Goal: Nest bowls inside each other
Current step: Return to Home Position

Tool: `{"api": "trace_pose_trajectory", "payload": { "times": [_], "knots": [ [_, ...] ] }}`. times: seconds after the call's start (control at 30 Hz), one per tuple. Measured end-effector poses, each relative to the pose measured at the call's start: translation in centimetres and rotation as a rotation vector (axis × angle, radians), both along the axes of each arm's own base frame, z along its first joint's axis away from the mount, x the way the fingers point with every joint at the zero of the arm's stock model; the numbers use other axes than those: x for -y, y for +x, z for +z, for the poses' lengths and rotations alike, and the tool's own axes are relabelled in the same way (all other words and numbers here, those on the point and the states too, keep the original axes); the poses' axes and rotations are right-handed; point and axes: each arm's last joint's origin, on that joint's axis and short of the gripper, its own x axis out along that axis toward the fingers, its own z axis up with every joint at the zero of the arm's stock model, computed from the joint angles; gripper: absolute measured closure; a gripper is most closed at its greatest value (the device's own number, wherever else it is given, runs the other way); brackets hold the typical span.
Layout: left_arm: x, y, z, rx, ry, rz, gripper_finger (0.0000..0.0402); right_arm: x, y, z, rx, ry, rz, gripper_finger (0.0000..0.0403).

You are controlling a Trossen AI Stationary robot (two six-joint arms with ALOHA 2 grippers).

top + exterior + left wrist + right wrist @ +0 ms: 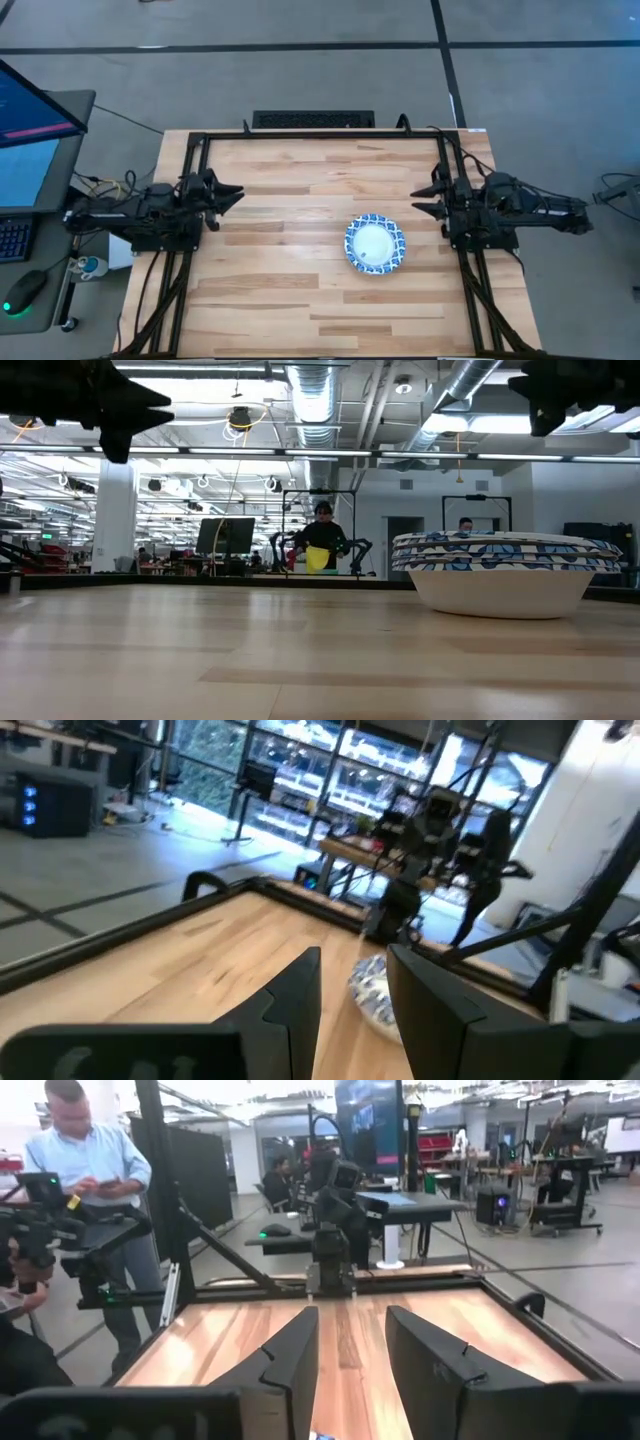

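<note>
Left pincer [352, 954] and right pincer [350, 1310] are hovering empty, jaws apart; the bowls [376, 244] are sitting nested, so only parking seems pending.

Bright, even overhead light, ceiling strips [480, 423] glaring in low view, faint soft shadows on table [270, 205]

From above, at four o'clock on the table [270, 250], the top bowl [375, 244] hides those beneath. I can't count the rims [505, 550] in my low view.

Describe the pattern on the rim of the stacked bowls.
The stacked bowls have blue-and-white patterned rims around a plain white centre; the high view shows it best.
</note>
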Motion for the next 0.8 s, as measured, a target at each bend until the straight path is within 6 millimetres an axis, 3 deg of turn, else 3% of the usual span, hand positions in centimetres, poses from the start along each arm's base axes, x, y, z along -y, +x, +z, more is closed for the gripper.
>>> {"api": "trace_pose_trajectory", "payload": {
  "times": [0.37, 0.57, 0.8],
  "knots": [
    [-0.1, 0.7, -3.1, -0.011, -0.031, 0.02, 0.0294, 0.0, 0.0, -0.7, -0.068, -0.011, 0.001, 0.0262],
    [-0.1, 0.8, -3.2, 0.049, 0.006, 0.033, 0.0294, 0.0, 0.1, -0.9, -0.067, -0.033, 0.001, 0.0262],
    [-0.1, 0.8, -3.5, 0.017, 0.013, 0.034, 0.0294, 0.0, 1.4, -4.6, 0.043, -0.012, 0.02, 0.0262]
  ]
}}
